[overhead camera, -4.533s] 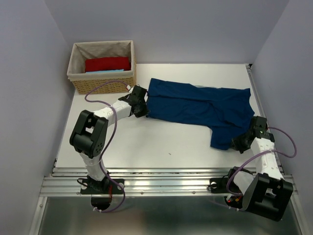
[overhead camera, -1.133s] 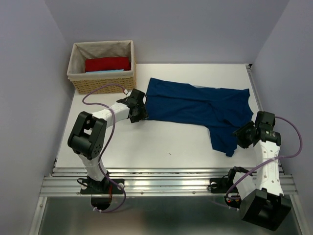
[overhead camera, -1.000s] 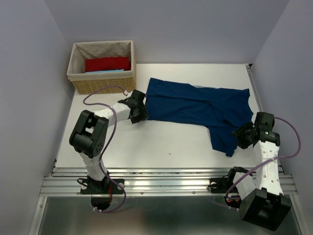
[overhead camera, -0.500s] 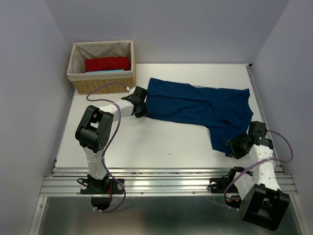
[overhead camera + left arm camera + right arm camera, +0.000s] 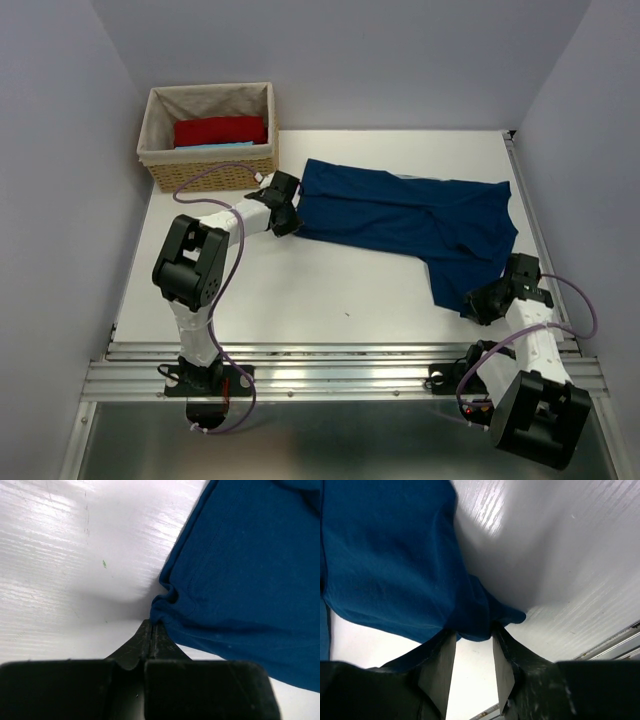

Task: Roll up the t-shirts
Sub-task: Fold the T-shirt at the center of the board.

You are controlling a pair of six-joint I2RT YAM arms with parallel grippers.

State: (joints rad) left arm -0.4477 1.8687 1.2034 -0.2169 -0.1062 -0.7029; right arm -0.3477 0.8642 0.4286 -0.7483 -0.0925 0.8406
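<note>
A red t-shirt (image 5: 220, 130) lies half hidden inside the basket (image 5: 208, 165).

White-shelled arms, black joints, purple cables, seemingly black fingers (image 5: 436, 672).

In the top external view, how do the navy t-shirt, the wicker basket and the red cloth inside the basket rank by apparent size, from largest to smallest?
1. navy t-shirt, spread across the table, clearly the largest.
2. wicker basket, shorter than the shirt.
3. red cloth, smallest; it lies folded inside the basket, so only its top shows.
</note>
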